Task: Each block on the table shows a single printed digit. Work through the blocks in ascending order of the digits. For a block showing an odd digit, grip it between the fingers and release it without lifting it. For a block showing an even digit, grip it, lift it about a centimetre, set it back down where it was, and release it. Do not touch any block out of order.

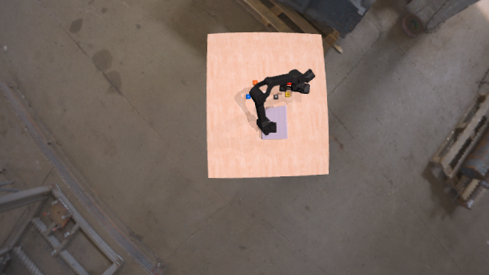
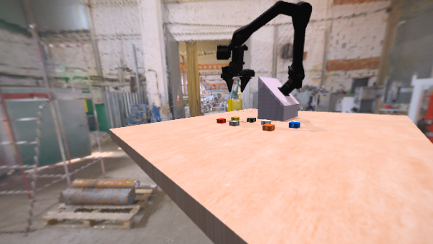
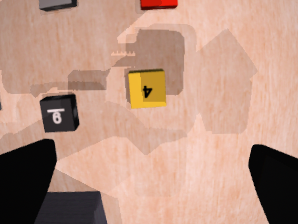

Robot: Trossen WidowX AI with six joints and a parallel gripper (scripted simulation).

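Observation:
My gripper [image 2: 236,90] [image 3: 154,155] is open and empty, pointing down high above the table. In the wrist view a yellow block [image 3: 147,90] [image 1: 287,94] [image 2: 234,118] shows a 4 ahead of the fingers. A black block [image 3: 59,114] [image 1: 275,97] [image 2: 251,120] shows an upside-down 9 with a bar. A red block [image 3: 159,4] [image 2: 221,120] and a grey block [image 3: 58,4] [image 2: 234,123] are cut off at the wrist view's top. An orange block [image 1: 255,82] [image 2: 268,127], a blue block [image 1: 248,96] [image 2: 294,125] and a white block [image 2: 265,122] have unreadable digits.
A lilac sloped stand [image 1: 281,117] [image 2: 271,104] carries the arm's base behind the blocks. The wooden table [image 1: 231,158] [image 2: 305,179] extends around them. A dark box-like shape [image 3: 72,207] shows at the wrist view's lower left.

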